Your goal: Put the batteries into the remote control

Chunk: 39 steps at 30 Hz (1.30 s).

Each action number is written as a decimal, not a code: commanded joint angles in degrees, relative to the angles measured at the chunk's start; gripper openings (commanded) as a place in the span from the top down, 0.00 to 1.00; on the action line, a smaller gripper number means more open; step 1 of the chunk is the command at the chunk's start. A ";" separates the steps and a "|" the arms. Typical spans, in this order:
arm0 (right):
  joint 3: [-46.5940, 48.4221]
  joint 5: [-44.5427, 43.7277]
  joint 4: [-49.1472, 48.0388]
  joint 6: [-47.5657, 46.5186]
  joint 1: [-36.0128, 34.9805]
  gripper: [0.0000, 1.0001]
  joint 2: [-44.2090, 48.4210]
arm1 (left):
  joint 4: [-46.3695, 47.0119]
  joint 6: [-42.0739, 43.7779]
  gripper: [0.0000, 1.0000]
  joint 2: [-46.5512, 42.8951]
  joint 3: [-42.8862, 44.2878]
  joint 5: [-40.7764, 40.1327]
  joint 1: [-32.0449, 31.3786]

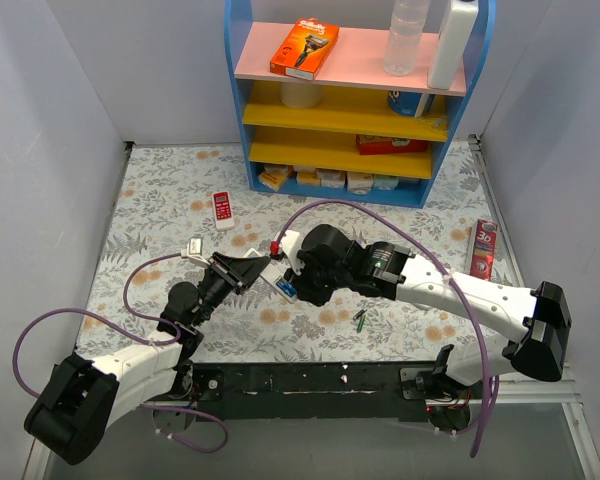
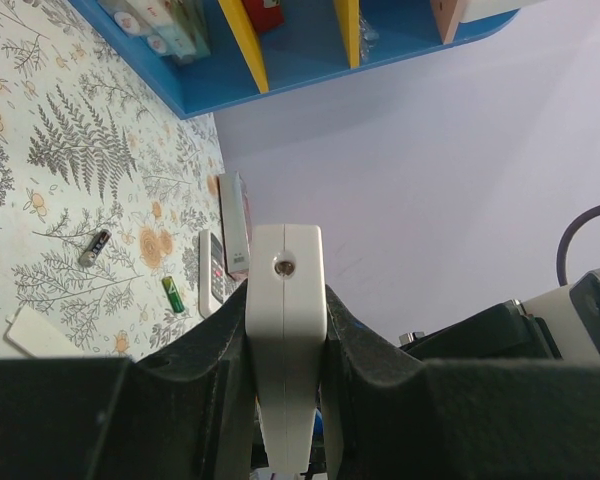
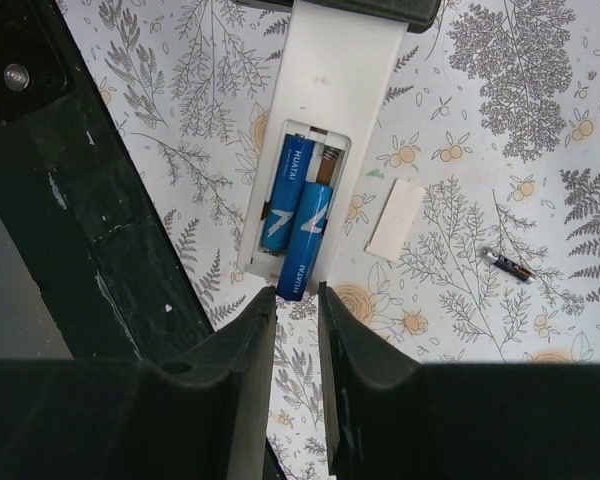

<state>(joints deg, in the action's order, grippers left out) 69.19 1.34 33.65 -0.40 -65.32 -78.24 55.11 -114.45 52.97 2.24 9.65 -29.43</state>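
The remote control point(image 3: 335, 70) is being held off the worktop point(image 3: 500, 120) with its plain back up and its battery compartment point(image 3: 327, 165) uncovered, and 2 blue batteries are sitting in that bay. The left-slot battery point(image 3: 283, 190) is lying down flat in its slot. The second battery point(image 3: 306, 245) is riding beside it, slightly tilted, with its near end sticking out past the compartment's near edge, so it is looking not yet seated.

That near end is pointing straight at the right hand point(image 3: 296, 305), just ahead of the fingertips. The battery's long axis and the remote's are both running directly away from that hand, so I judge the coming move to be a push along that line. The right hand is showing only a narrow gap between its fingers, with nothing gripped in it. The left hand point(image 2: 285, 310) is clamping the remote by its front and back faces at the other end, so the right arm is the nearer one to the loose battery.

Out on the worktop the white cover point(image 3: 395, 220) is lying just beside the remote, with a dark battery point(image 3: 507, 265) farther off. A green battery point(image 1: 361, 319) is lying near the right arm.
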 commanded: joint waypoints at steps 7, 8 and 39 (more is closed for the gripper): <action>2.88 -1.08 -1.66 -0.04 -0.16 0.70 -1.48 | 0.26 -21.95 1.00 -1.82 -10.85 0.72 -0.19; 3.06 -1.17 -1.57 -0.04 -0.07 0.70 -1.57 | 0.26 -21.87 1.00 -1.82 -10.77 0.72 -0.10; 4.47 4.37 4.58 -8.99 0.19 0.60 2.65 | 0.00 -19.49 1.00 -0.85 -9.89 3.00 -0.19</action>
<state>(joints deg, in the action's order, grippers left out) 73.28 3.03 37.04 -3.55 -65.25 -79.15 54.28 -114.45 52.66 2.24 11.40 -29.43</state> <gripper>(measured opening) 0.403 0.230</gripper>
